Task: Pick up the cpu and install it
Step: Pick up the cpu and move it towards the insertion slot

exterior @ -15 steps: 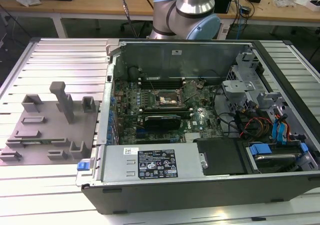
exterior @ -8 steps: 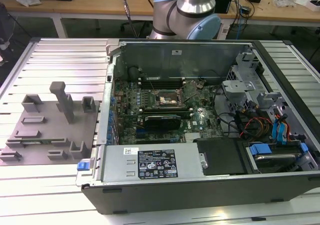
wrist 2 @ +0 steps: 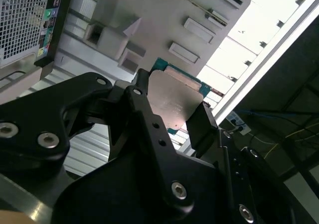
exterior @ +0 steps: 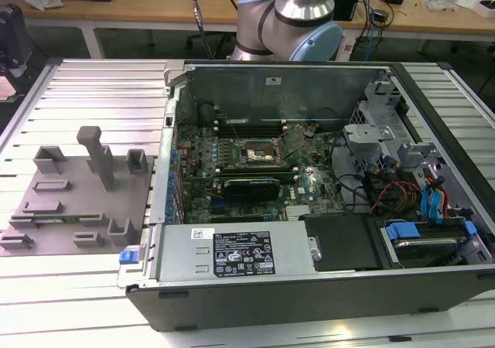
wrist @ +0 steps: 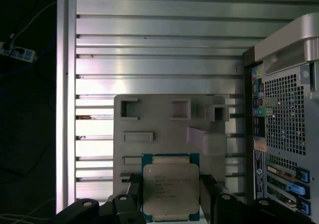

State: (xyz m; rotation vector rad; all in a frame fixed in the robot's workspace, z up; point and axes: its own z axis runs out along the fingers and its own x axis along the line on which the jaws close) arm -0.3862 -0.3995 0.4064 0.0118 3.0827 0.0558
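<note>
The tool (wrist: 170,196) grips the cpu (wrist: 171,184) by two opposite edges. At twelve o'clock from it a grey plate (wrist: 159,119) lies on the slatted worktop (wrist: 159,40); at three o'clock, the case (wrist: 284,134).

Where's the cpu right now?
In both wrist views the cpu sits clamped in the hand, over the grey fixture plate beside the computer case.

Open-top case (exterior: 309,85) w/ tall post (exterior: 93,151) nr.
</note>
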